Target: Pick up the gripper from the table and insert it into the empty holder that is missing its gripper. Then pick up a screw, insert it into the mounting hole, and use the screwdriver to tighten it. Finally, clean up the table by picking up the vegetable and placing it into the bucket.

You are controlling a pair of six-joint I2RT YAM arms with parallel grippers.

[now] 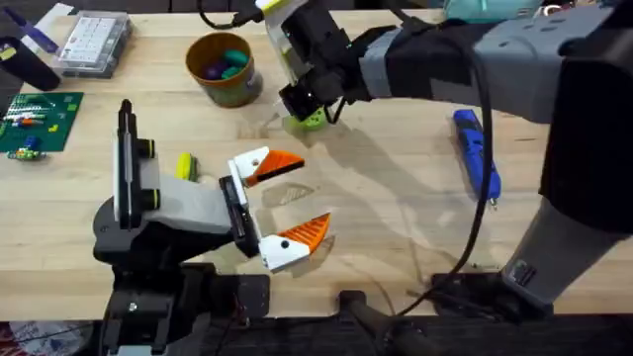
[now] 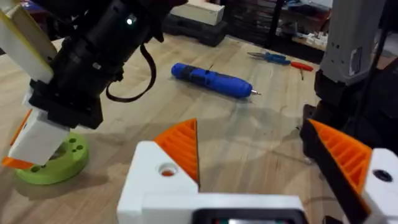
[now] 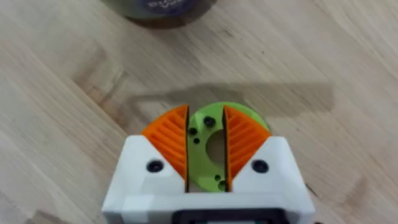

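- Two ribbed orange fingers point(image 3: 239, 144) on my right gripper point(image 3: 206, 146) are part open over a round lime-green disc point(image 3: 213, 148) with holes.
- Left gripper point(image 1: 282, 204) fingers spread wide, released, above the woodgrain tabletop point(image 1: 396, 218).

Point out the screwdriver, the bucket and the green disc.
screwdriver point(image 1: 477, 151), overhead view, middle of its blue body.
bucket point(image 1: 203, 49), overhead view, its orange-brown rim.
green disc point(image 3: 249, 116), right wrist view, its upper edge.
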